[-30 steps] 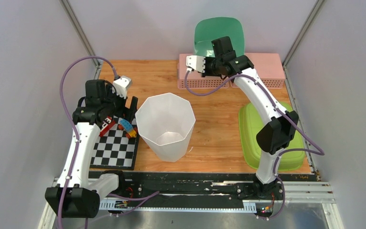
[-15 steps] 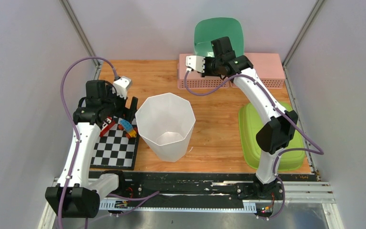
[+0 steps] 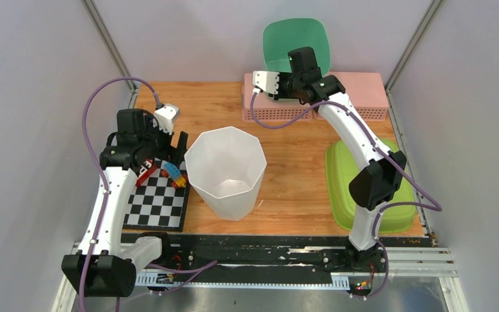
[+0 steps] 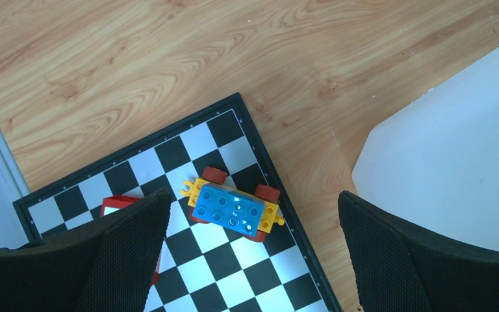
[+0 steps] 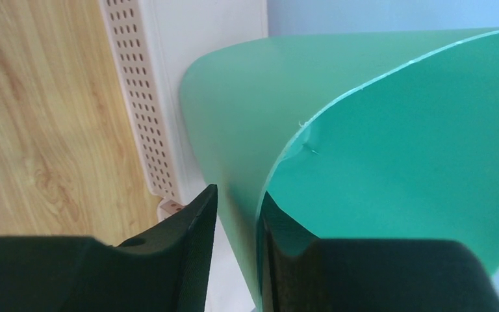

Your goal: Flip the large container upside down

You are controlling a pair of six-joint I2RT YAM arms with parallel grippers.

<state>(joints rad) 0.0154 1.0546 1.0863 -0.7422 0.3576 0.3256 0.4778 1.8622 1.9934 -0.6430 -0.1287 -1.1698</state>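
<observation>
The large container (image 3: 297, 42), a dark green tub, stands upright on the pink basket (image 3: 364, 91) against the back wall, its opening facing up. My right gripper (image 3: 301, 64) straddles its near rim. In the right wrist view one finger is inside the green container (image 5: 396, 162) against the wall, and the other finger (image 5: 195, 221) stands a little off the outside, so the right gripper (image 5: 234, 192) is slightly open. My left gripper (image 3: 180, 146) hangs wide open over the checkerboard (image 3: 159, 205), holding nothing.
A tall white bin (image 3: 227, 169) stands upright mid-table, right beside the left gripper (image 4: 253, 194). A blue and yellow toy car (image 4: 234, 208) and a red piece (image 3: 144, 169) lie on the checkerboard (image 4: 234, 260). A lime green tub (image 3: 344, 188) lies by the right arm.
The right jaws have parted from a tight grip on the green rim. The green container has tipped up and back toward the wall. The left arm has not moved.
</observation>
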